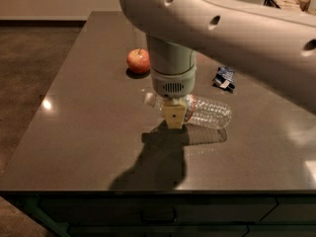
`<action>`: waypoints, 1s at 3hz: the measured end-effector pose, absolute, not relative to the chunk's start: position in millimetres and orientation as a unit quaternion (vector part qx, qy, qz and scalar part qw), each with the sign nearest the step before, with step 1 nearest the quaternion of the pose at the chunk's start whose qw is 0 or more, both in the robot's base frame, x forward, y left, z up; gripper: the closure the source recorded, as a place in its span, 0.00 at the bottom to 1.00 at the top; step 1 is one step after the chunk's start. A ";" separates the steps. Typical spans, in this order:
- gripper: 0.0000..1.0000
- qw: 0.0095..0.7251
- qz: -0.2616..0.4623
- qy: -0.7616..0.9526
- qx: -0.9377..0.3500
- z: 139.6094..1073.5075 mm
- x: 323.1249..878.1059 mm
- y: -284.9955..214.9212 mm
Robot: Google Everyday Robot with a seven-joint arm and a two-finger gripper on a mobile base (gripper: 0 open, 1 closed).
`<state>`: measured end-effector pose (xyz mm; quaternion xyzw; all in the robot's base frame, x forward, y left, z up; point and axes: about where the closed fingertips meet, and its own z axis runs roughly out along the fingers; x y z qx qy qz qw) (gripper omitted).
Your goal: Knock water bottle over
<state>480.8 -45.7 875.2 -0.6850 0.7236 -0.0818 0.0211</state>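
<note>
Clear ribbed plastic water bottle (210,113) with the white screw cap (149,99): where is it?

On its side just above the dark grey glossy bench (89,122), about mid-bench. The cap points left, the base points right, and a thin label band shows near the neck.

And the tool?

The tan, blocky tool (174,117) hangs straight down from a pale round wrist and sits right in front of the bottle's neck end, covering part of it. It looks to be touching the bottle or very nearly so. Whether it is open or closed, I cannot tell.

What is above it?

The robot's thick white arm (237,28) sweeps in from the upper right, crossing most of the top of the view. Its dark shadow (158,162) falls on the bench in front of the bottle, toward the near edge.

Anything else on the bench?

A round red apple (138,60) stands behind and to the left of the bottle, well apart from it. A small blue and white packet (224,78) lies behind the bottle's base end, near but not touching.
</note>
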 end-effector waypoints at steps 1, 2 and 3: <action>0.13 0.015 -0.081 0.717 -0.692 867.8 483.8 -47.3; 0.00 0.026 -0.063 0.720 -0.691 862.8 482.9 -51.4; 0.00 0.027 -0.060 0.720 -0.691 862.4 482.4 -51.5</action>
